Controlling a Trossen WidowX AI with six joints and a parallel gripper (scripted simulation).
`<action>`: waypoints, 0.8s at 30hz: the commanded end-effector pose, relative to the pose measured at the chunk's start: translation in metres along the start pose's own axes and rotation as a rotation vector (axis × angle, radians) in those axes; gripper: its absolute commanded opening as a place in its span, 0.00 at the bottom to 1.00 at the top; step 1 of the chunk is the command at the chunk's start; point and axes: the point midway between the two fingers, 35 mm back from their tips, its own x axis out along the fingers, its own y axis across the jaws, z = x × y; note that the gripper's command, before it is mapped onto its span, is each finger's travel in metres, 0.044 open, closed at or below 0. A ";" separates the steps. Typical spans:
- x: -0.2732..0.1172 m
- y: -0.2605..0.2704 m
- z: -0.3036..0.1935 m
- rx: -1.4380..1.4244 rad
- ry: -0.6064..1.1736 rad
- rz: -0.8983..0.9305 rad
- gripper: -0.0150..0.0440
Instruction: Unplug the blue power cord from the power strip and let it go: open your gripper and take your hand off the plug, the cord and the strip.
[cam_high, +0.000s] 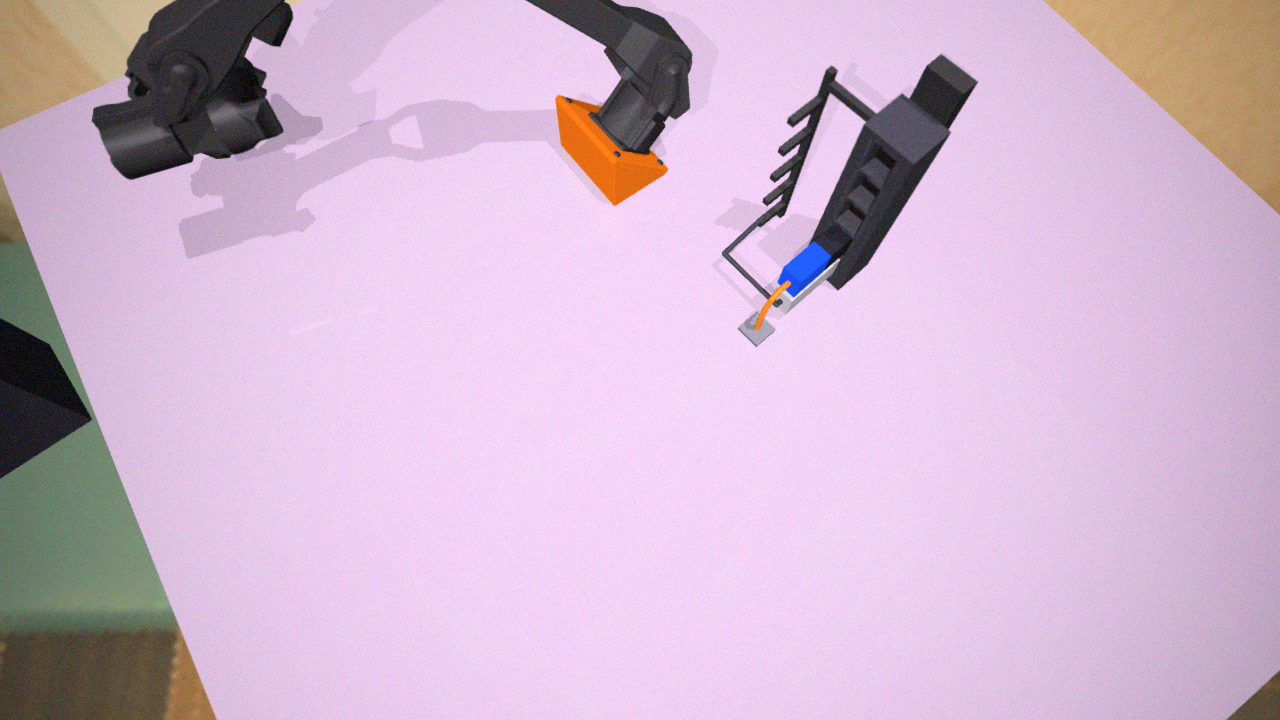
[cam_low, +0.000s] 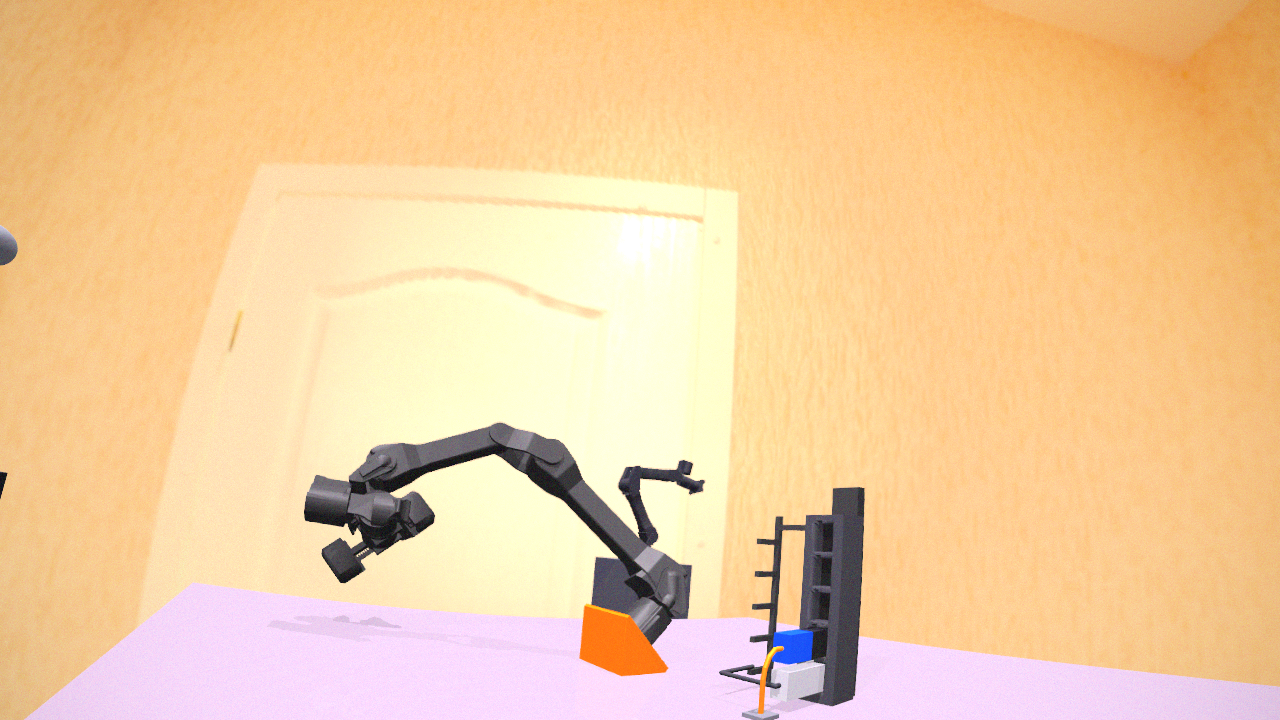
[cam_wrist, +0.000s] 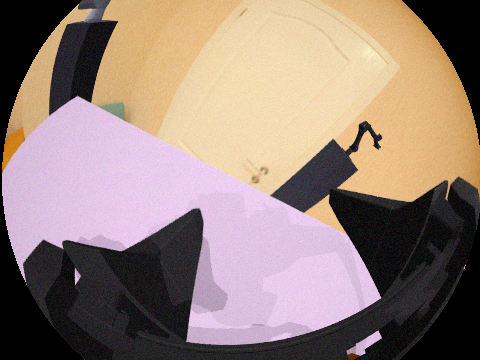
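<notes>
Near the far right part of the lilac tabletop (cam_high: 626, 465), the blue plug (cam_high: 802, 265) rests on a small white block at the foot of the dark, upright power strip (cam_high: 881, 174), with its orange cord (cam_high: 771, 306) curving down to a small grey pad (cam_high: 757, 331) on the tabletop. Well apart from these, at the far left corner, the end effector (cam_low: 353, 555) hangs above the surface with its fingers spread wide and nothing between them. An orange wedge (cam_high: 608, 161) marks the arm's base, between end effector and strip.
</notes>
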 end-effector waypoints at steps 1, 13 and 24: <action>-0.001 0.000 0.000 0.001 0.001 0.003 0.89; -0.112 -0.004 -0.011 0.018 -0.002 0.290 0.53; -0.248 -0.029 -0.068 -0.124 0.023 0.635 0.53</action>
